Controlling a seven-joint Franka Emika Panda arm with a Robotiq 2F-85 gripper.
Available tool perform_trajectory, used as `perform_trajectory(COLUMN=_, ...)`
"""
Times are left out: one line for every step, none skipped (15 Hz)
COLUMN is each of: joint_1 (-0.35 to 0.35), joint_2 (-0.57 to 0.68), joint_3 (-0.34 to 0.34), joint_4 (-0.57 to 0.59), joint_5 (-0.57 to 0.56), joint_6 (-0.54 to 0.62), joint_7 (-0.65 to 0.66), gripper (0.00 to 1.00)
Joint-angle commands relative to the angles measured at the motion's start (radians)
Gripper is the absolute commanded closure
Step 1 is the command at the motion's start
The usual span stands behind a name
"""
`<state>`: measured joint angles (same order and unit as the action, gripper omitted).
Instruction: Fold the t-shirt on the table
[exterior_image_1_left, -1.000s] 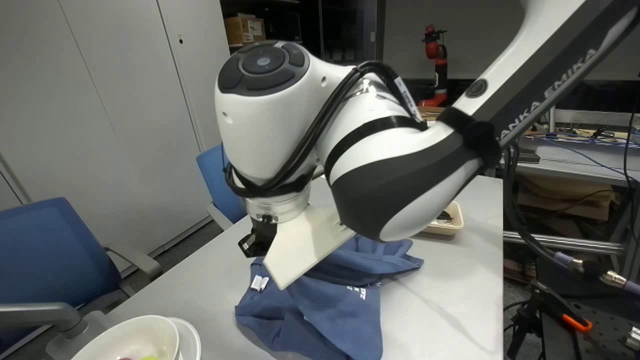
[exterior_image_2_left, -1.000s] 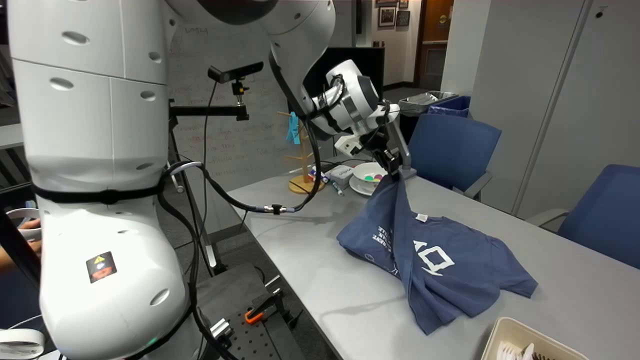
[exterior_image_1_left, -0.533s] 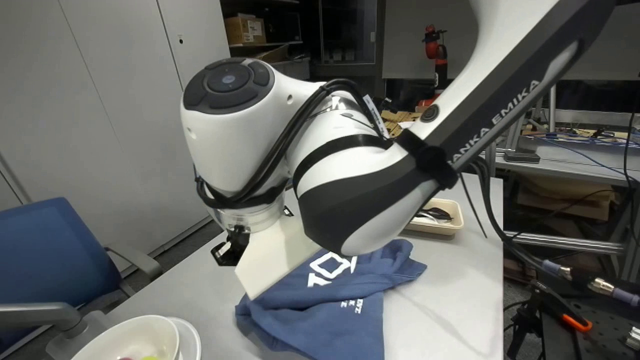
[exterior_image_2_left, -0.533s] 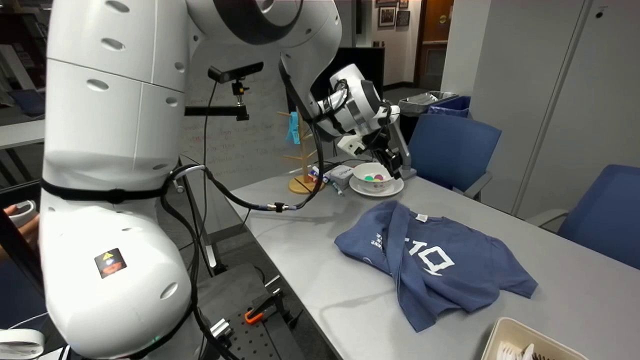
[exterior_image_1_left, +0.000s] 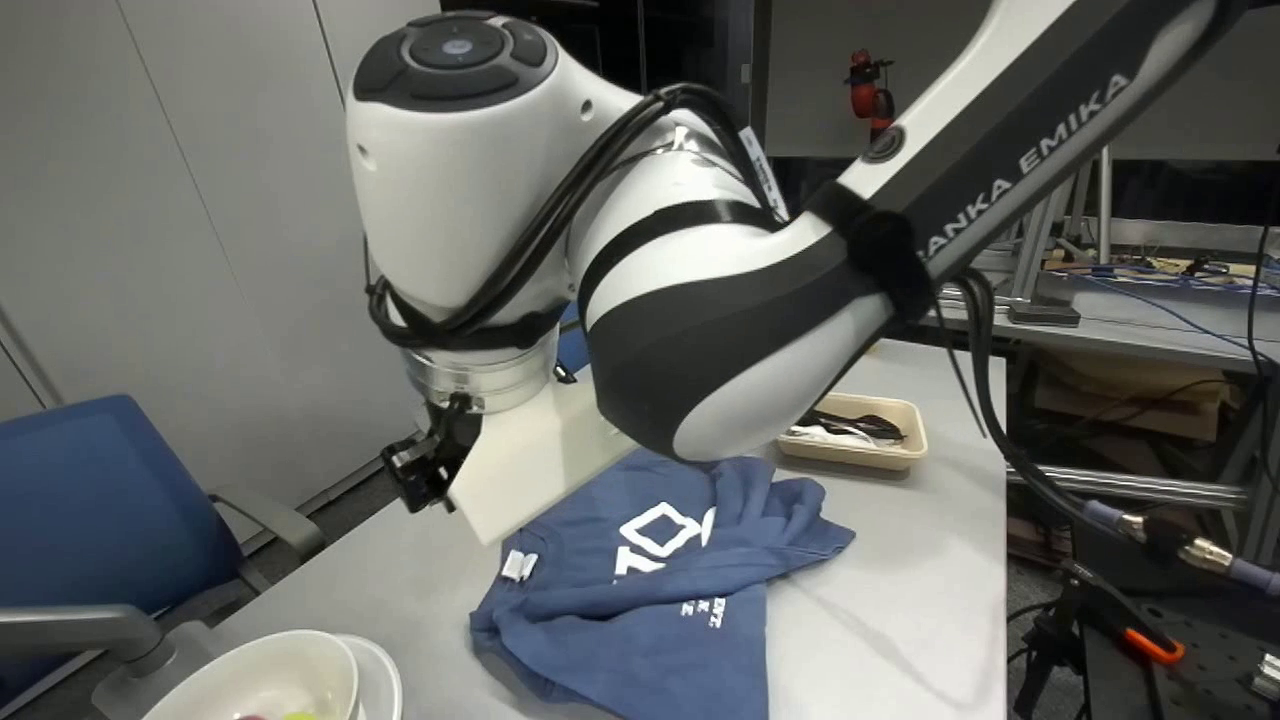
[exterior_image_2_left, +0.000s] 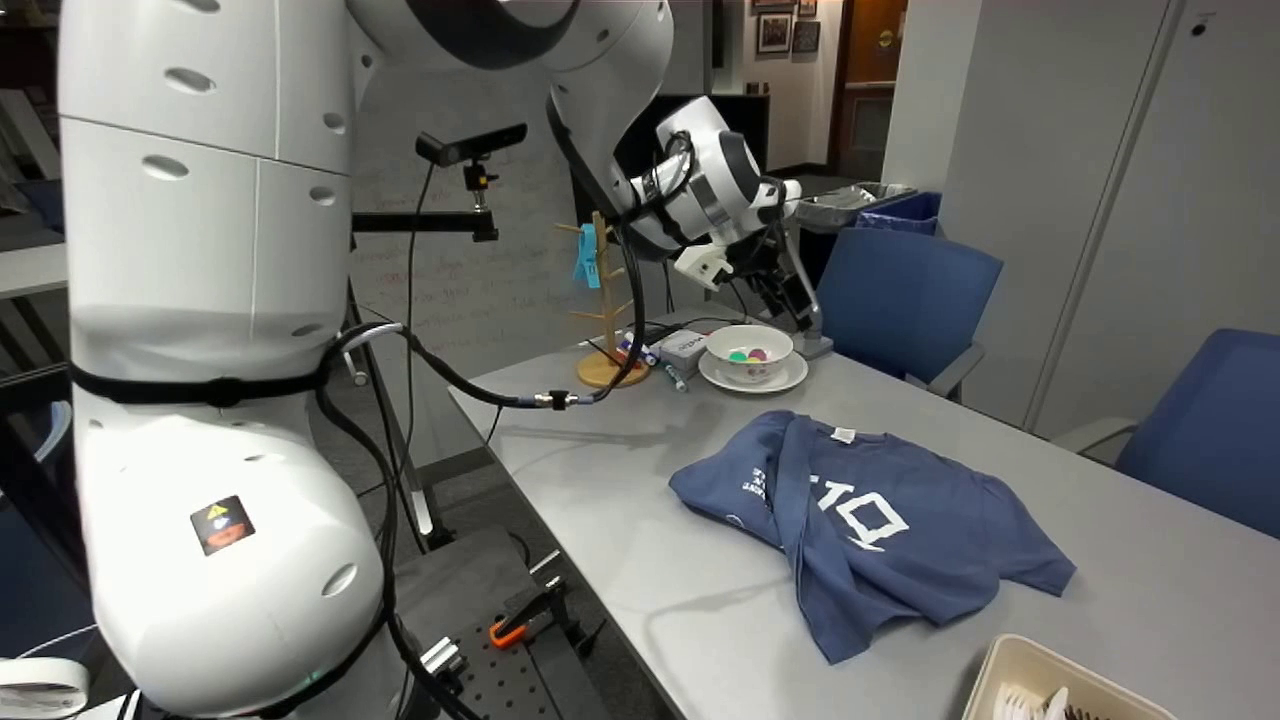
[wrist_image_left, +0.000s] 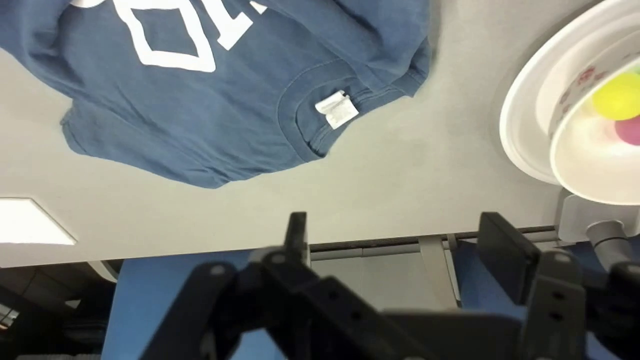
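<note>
The blue t-shirt (exterior_image_2_left: 930, 540) lies on the grey table (exterior_image_2_left: 620, 540), shown in both exterior views. One side is turned over, and a loose strip of cloth runs across the front, covering part of the white print. In the wrist view the t-shirt (wrist_image_left: 215, 110) has its collar and white tag uncovered. My gripper (wrist_image_left: 394, 220) is open, its black fingers wide apart with nothing between them. It hangs above the table near the far edge, clear of the cloth, on the collar side. In an exterior view the gripper (exterior_image_2_left: 795, 305) is seen behind the bowl.
A white bowl (exterior_image_2_left: 730, 345) holding coloured balls sits on a plate (exterior_image_2_left: 793, 377) near the gripper. A beige tray (exterior_image_1_left: 908, 462) of cutlery stands beyond the t-shirt's other side. Blue chairs (exterior_image_2_left: 905, 290) line the far edge. A wooden stand (exterior_image_2_left: 605, 373) and markers sit by the bowl.
A second ago the gripper held a lifted fold of the t-shirt. It has let go, the cloth has dropped onto the table, and the gripper has opened and risen.
</note>
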<state>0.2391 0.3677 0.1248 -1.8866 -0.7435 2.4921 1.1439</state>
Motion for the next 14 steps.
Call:
perform_trajectory(joint_1=-0.007, joint_2=-0.119, joint_3=-0.018, joint_4=-0.115, joint_5=0.067, joint_6=-0.021, joint_7=-0.114, gripper=0.0)
perform_trajectory(joint_1=-0.013, joint_2=-0.148, joint_3=-0.023, joint_4=-0.143, joint_5=0.081, joint_6=-0.033, joint_7=-0.146, gripper=0.0)
perform_trajectory(joint_1=-0.026, joint_2=-0.185, joint_3=-0.024, joint_4=-0.181, joint_5=0.11, joint_6=-0.038, joint_7=-0.196, gripper=0.0)
perform_trajectory(joint_1=-0.037, joint_2=-0.219, joint_3=-0.029, joint_4=-0.215, joint_5=0.126, joint_6=-0.043, joint_7=-0.242, gripper=0.0)
perform_trajectory(joint_1=-0.047, joint_2=-0.254, joint_3=-0.038, joint_4=-0.246, joint_5=0.137, joint_6=-0.057, joint_7=-0.285, gripper=0.0)
perform_trajectory(joint_1=-0.06, joint_2=-0.289, joint_3=-0.046, joint_4=-0.278, joint_5=0.144, joint_6=-0.061, joint_7=-0.327, gripper=0.0)
perform_trajectory(joint_1=-0.072, joint_2=-0.321, joint_3=-0.056, joint_4=-0.308, joint_5=0.144, joint_6=-0.067, joint_7=-0.364, gripper=0.0)
perform_trajectory(joint_1=-0.082, joint_2=-0.377, joint_3=-0.056, joint_4=-0.352, joint_5=0.157, joint_6=-0.08, joint_7=-0.405, gripper=0.0)
perform_trajectory(joint_1=-0.099, joint_2=-0.401, joint_3=-0.065, joint_4=-0.379, joint_5=0.162, joint_6=-0.077, joint_7=-0.442, gripper=0.0)
perform_trajectory(joint_1=-0.113, joint_2=-0.432, joint_3=-0.07, joint_4=-0.406, joint_5=0.175, joint_6=-0.083, joint_7=-0.477, gripper=0.0)
perform_trajectory(joint_1=-0.128, joint_2=-0.463, joint_3=-0.076, joint_4=-0.434, joint_5=0.185, joint_6=-0.092, joint_7=-0.512, gripper=0.0)
perform_trajectory(joint_1=-0.141, joint_2=-0.492, joint_3=-0.079, joint_4=-0.46, joint_5=0.196, joint_6=-0.107, joint_7=-0.539, gripper=0.0)
perform_trajectory(joint_1=-0.153, joint_2=-0.517, joint_3=-0.081, joint_4=-0.478, joint_5=0.216, joint_6=-0.123, joint_7=-0.564, gripper=0.0)
perform_trajectory(joint_1=-0.154, joint_2=-0.435, joint_3=-0.06, joint_4=-0.41, joint_5=0.171, joint_6=-0.103, joint_7=-0.497, gripper=0.0)
